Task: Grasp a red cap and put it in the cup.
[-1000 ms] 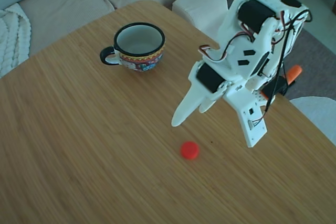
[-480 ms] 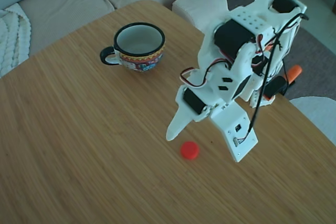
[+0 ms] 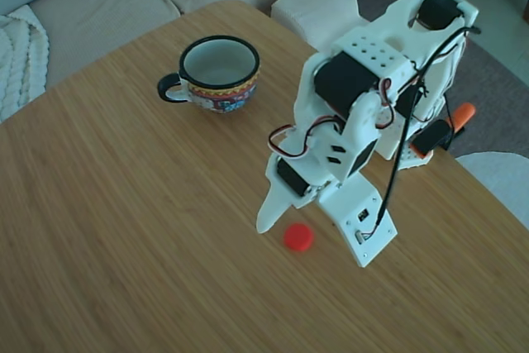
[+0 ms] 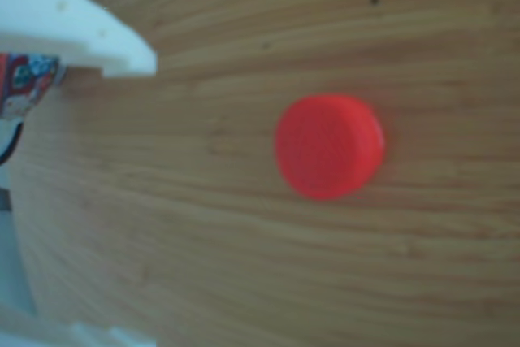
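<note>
Hovering my gripper [image 3: 285, 213] over the red cap [image 3: 298, 237].
Fingers spread wide either side of it, nothing held; cup [image 3: 216, 73] sits well apart.

1. Bare table [image 3: 124, 229] surrounds the red cap [image 3: 298, 237] on all sides
2. Gripper [image 3: 318, 241] fingers straddle the cap without touching it
3. The cup [image 3: 218, 72] stands well beyond the cap, open wood between; mouth unobstructed
</note>
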